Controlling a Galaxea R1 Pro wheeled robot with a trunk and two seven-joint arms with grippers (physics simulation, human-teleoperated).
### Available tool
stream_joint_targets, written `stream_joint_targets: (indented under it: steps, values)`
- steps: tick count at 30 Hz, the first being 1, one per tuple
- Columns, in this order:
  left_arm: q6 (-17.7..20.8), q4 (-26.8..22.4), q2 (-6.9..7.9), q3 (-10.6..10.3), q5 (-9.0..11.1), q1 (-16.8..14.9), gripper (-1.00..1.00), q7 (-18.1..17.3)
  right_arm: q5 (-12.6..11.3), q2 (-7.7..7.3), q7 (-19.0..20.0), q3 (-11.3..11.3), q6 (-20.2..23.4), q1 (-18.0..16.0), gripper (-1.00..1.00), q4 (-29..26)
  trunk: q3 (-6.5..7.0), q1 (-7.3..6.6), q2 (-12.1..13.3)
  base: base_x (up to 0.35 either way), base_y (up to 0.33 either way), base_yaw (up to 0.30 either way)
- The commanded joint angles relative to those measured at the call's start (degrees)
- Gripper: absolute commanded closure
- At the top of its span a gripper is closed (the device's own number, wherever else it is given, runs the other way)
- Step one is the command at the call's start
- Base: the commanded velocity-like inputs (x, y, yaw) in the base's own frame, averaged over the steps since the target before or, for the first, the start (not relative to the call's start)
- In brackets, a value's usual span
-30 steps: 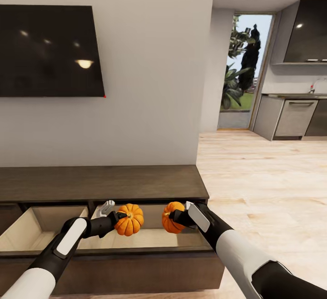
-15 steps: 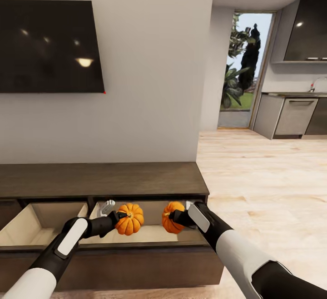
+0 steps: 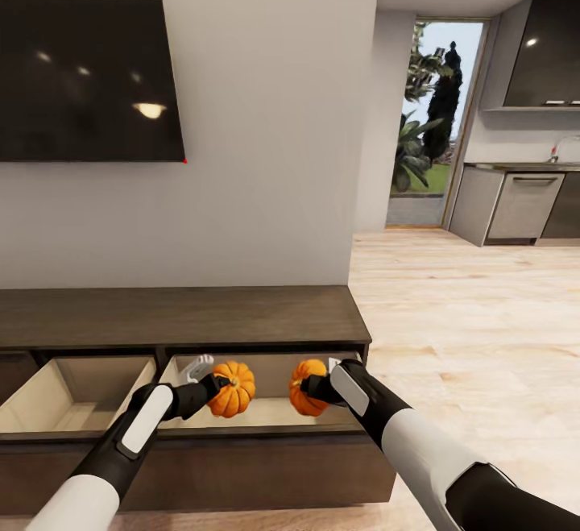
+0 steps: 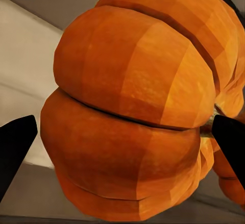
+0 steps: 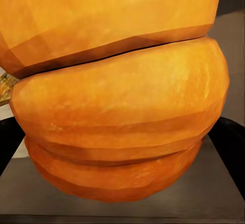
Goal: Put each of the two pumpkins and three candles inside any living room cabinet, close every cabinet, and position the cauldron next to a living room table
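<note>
2 pumpkins (image 3: 233, 388) (image 3: 305, 387) held over open cabinet (image 3: 185, 317) drawer (image 3: 266, 414)

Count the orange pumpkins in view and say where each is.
2. One ribbed orange pumpkin in the left gripper, one in the right gripper, both above the dark-brown cabinet's open drawer.

A ribbed orange pumpkin (image 4: 132, 106) sits between the two black jaws, which press it at 9 and 3 o'clock; a pale drawer floor (image 4: 25, 76) is behind.

no legible text, no labels, no brands, no numbers
</note>
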Motion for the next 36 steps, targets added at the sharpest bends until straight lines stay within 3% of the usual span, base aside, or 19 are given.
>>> stream_joint_targets:
  steps: [1, 6, 17, 22, 36]
  values:
    - [-0.2, -0.1, 0.05, -0.2, 0.6, 0.0, 1.00, 0.6, 0.0, -0.02, -0.6, 0.4, 0.0, 0.0, 1.00, -0.1, -0.06, -0.01, 0.0, 0.000, 0.000, 0.000]
    - [-0.5, 0.0, 0.03, -0.2, 0.6, 0.0, 1.00, 0.7, 2.1, 0.27, -0.6, 0.4, 0.0, 0.0, 1.00, -0.2, -0.06, -0.01, 0.0, 0.015, 0.000, 0.000]
    - [-0.5, 0.0, 0.12, -0.3, 0.6, 0.0, 1.00, 0.7, 2.2, 0.31, -1.0, 0.4, 0.2, 0.0, 1.00, -0.1, -0.06, -0.01, 0.0, 0.060, 0.000, 0.000]
    - [-0.5, 0.0, 0.12, -0.3, 0.6, 0.0, 1.00, 0.7, 2.2, 0.27, -0.9, 0.4, 0.1, 0.0, 1.00, -0.1, -1.17, 0.12, -0.1, 0.000, 0.000, 0.000]
    - [-0.4, 0.2, 0.15, -0.3, 0.5, 0.0, 1.00, 0.7, 2.3, 0.14, -0.9, 0.5, 0.6, -0.1, 1.00, -0.9, -1.17, 0.12, -0.1, 0.002, 0.000, 0.000]
